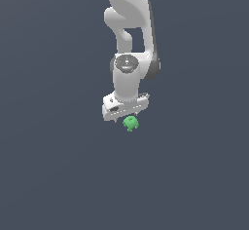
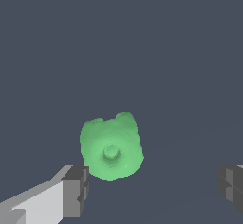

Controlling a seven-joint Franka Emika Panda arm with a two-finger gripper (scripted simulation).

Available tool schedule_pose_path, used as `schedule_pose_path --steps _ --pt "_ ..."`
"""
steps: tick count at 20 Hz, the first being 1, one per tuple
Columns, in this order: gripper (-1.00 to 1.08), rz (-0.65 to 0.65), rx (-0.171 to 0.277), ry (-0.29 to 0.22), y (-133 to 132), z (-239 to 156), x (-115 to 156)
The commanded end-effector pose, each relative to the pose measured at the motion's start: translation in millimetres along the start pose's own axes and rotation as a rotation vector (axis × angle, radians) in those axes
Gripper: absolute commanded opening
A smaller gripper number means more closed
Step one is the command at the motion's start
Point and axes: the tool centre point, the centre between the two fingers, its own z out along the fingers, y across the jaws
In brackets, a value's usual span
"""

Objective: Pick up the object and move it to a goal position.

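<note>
Plain slate-grey tabletop, gripper [image 2: 152, 190] spread wide above the object [image 2: 112, 147].
Green object [image 1: 130, 123] lies nearer one finger [image 2: 76, 190] than the other; centre it before descending and closing, since height above it is hard to judge.

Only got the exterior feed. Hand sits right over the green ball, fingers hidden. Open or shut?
Observer: Open. In the wrist view the hand has one finger beside the green ball, the other far off it.
Operator: Ball centred in the gap?
Observer: No, it sits close to one finger.
Operator: Touching that finger?
Observer: Cannot tell; they look very near.
</note>
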Motion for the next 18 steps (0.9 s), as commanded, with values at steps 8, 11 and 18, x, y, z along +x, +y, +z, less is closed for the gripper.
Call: schedule_pose_path --steps 8,11,18 --pt "1.0 -0.198 0.002 0.0 -25.7 18.4 -2.2" --pt "1.0 -0.224 0.002 0.001 -29.1 20.7 -2.6" --pt "1.0 -0.227 0.003 0.0 -29.7 24.1 -2.8"
